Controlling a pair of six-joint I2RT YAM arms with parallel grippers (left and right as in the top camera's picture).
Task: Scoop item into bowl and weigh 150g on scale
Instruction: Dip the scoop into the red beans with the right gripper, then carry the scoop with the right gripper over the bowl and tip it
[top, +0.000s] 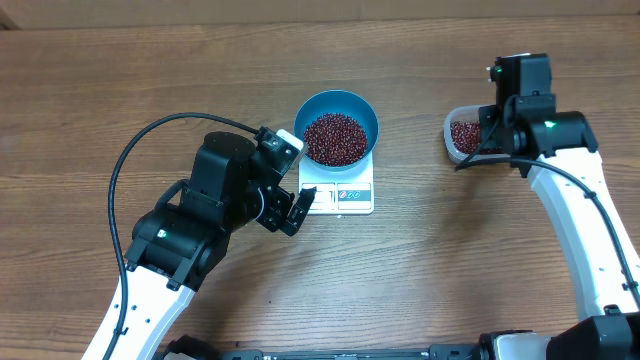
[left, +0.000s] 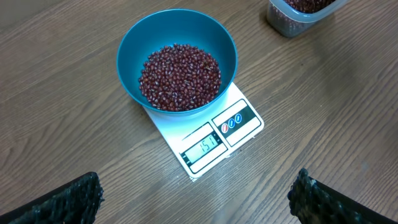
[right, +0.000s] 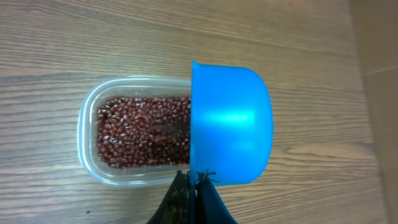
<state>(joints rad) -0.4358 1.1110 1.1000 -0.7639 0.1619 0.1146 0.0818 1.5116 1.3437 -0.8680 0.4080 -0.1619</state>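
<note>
Left wrist view. The bowl (left: 186, 28) is seen standing on the rear part of the scale (left: 171, 134), its rim overhanging the platform. The beans (left: 180, 78) are heaped in its bottom, well below the rim. A reading that appears to be 151 is shown on the display (left: 202, 148), beside three coloured buttons (left: 233, 121). The left tool (left: 196, 199) is held wide apart, one fingertip (left: 68, 202) at each lower corner, with only bare tabletop (left: 62, 112) between them. Part of a clear tub (left: 283, 22) is cut off at the upper edge.

Right wrist view. The right tool (right: 193, 196) is pressed together on the near end of a blue scoop (right: 230, 118), whose rounded underside is turned to the camera. The right end of the tub is overlapped by the scoop, and more beans are spread inside the tub.

Overhead view. Bowl and scale are placed at the tabletop's centre. The left tool is set just beside the scale's left edge; it is held well above the table, not touching the scale. The right tool is positioned by the tub, well apart from the scale.
</note>
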